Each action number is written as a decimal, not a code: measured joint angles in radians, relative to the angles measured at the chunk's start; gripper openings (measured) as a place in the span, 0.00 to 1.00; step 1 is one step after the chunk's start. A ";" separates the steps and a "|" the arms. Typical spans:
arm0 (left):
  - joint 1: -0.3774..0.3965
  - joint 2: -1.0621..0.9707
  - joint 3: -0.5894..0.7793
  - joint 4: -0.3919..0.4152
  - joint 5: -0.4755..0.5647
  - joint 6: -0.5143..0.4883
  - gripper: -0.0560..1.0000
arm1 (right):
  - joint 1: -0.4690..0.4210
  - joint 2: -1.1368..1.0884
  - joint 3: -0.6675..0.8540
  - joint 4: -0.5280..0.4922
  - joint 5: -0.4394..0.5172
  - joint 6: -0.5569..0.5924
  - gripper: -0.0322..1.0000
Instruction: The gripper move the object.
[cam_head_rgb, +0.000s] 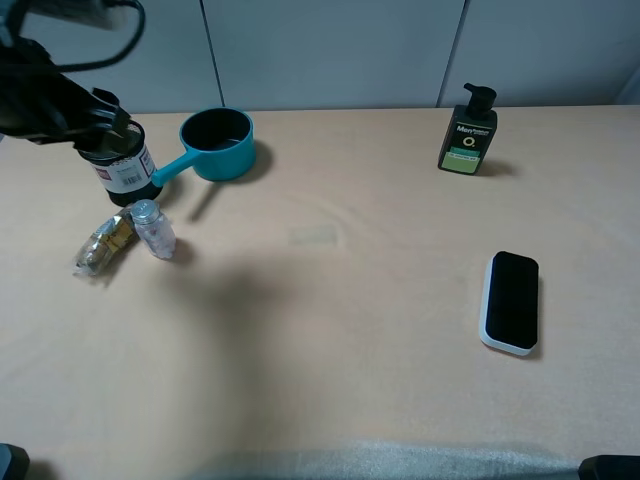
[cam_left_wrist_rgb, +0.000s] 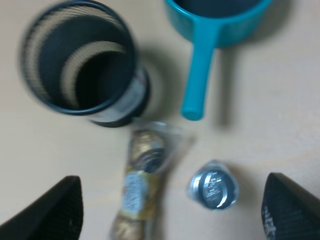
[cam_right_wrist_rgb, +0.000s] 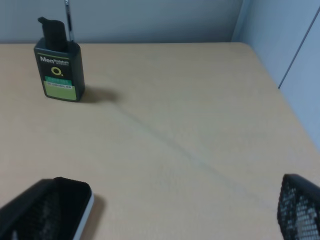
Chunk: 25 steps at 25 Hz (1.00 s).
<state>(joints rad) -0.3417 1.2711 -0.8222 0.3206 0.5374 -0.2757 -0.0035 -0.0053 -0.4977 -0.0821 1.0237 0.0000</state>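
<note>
Beige table (cam_head_rgb: 350, 330): pill bottle (cam_head_rgb: 153, 228) upright beside packet (cam_head_rgb: 103, 247); left jaws spread.

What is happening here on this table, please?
The robot's left hand hangs open over the left part of the table and holds nothing. In the wrist view, the small clear pill bottle with the silvery cap stands upright below the hand, between its two fingers. A crinkled packet lies beside it. A black jar and a teal pot stand close by. The bottle is not yet grasped.
</note>
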 joint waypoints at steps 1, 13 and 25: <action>0.015 -0.036 0.000 0.002 0.018 0.000 0.80 | 0.000 0.000 0.000 0.000 0.000 0.000 0.67; 0.073 -0.445 0.042 0.015 0.252 0.000 0.80 | 0.000 0.000 0.000 0.000 0.000 0.000 0.67; 0.078 -0.877 0.092 0.021 0.480 0.000 0.80 | 0.000 0.000 0.000 0.000 0.000 0.000 0.67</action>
<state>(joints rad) -0.2636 0.3939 -0.7298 0.3420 1.0175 -0.2757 -0.0035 -0.0053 -0.4977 -0.0821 1.0237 0.0000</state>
